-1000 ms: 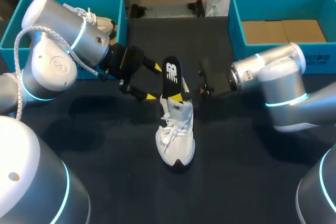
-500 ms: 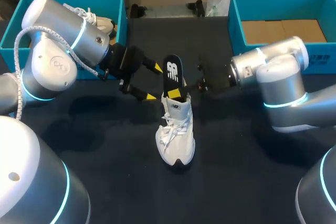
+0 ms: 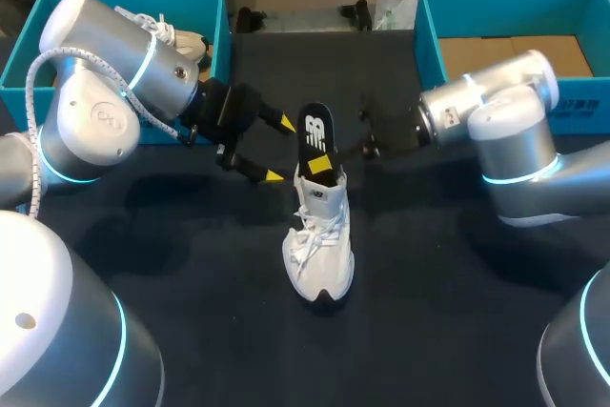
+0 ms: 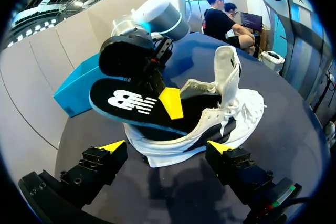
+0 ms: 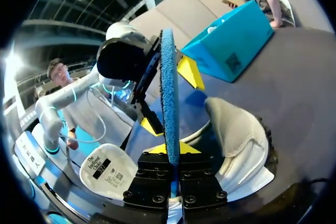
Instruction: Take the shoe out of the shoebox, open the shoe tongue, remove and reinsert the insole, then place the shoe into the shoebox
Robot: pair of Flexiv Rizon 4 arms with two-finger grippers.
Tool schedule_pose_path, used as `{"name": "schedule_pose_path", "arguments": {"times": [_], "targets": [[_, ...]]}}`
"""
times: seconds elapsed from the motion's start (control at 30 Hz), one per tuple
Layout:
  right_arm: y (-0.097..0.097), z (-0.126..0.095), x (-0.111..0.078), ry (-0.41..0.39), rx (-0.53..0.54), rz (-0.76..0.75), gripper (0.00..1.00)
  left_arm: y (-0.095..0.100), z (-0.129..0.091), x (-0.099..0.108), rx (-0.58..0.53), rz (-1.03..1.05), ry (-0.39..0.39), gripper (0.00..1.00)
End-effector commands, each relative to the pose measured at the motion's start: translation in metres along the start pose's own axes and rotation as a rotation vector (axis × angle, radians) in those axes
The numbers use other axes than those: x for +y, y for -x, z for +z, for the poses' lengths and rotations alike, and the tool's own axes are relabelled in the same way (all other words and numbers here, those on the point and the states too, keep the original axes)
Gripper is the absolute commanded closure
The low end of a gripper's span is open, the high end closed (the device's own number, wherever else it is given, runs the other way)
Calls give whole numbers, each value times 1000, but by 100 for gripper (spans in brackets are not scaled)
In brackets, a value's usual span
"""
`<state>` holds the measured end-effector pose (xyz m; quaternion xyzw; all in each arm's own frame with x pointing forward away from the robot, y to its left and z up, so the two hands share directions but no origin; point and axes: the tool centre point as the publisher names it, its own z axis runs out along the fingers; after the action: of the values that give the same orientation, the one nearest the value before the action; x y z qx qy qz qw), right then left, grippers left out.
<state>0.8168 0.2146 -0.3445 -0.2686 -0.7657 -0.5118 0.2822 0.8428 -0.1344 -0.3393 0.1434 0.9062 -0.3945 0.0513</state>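
A white laced shoe (image 3: 320, 240) stands on the dark table, heel away from me. A black insole (image 3: 315, 138) with a white logo sticks up out of its heel opening. My right gripper (image 3: 322, 167) is shut on the insole's lower part, just above the shoe's collar. The right wrist view shows the insole's blue edge (image 5: 169, 87) upright between that gripper's (image 5: 172, 149) yellow tips, with the shoe (image 5: 236, 135) beside them. My left gripper (image 3: 279, 150) stands open to the left of the insole, holding nothing. In its wrist view its gripper (image 4: 167, 146) faces the shoe's heel (image 4: 220, 124) and the insole (image 4: 131, 106).
A teal shoebox (image 3: 24, 59) at the back left holds another white shoe (image 3: 176, 37). A second teal shoebox (image 3: 429, 40) at the back right shows only a cardboard floor (image 3: 515, 56). Both arms meet over the table's middle.
My right arm's wrist has risen and turned, and the insole has shifted slightly right and down toward the shoe. The left arm and the shoe have stayed put.
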Motion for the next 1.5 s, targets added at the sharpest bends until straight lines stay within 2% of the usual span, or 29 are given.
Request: {"name": "schedule_pose_path", "arguments": {"times": [0.03, 0.2, 0.4, 0.43, 0.47, 0.6, 0.7, 0.87, 0.97, 1.13, 1.17, 1.23, 1.5], "targets": [[-3, 4, -8, -6, 10, 26, 100, 0, 0, 0, 1, 0, 2, 0], [-9, 12, -23, -24, 32, 82, 100, 0, 0, 0, 1, 0, 2, 0], [-10, 13, -23, -6, 27, 71, 100, 0, 0, 0, 1, 0, 2, 0], [-10, 13, -21, -4, 24, 64, 97, 0, 0, 0, 1, 0, 2, 0], [-10, 12, -18, -6, 21, 59, 87, 0, 0, 0, 1, 0, 2, 0], [-6, 7, -6, -14, 10, 32, 71, 0, 0, 0, 1, 0, 2, 0], [-1, 4, 5, -27, 8, 15, 70, 0, 0, 0, 1, 0, 2, 0], [5, 0, 22, -45, 11, -5, 71, 0, 0, 0, 1, 0, 2, 0], [7, 0, 25, -58, 11, -7, 73, 0, 0, 0, 1, 0, 2, 0], [7, 0, 19, -62, 10, 8, 78, 0, 0, 0, 1, 0, 2, 0], [6, 0, 17, -62, 9, 12, 89, 0, 0, 0, 1, 0, 2, 0], [6, 2, 13, -58, 9, 17, 98, 0, 0, 0, 1, 0, 2, 0], [0, 6, 1, -78, 10, 64, 100, 0, 0, 0, 1, 0, 2, 0]]}}
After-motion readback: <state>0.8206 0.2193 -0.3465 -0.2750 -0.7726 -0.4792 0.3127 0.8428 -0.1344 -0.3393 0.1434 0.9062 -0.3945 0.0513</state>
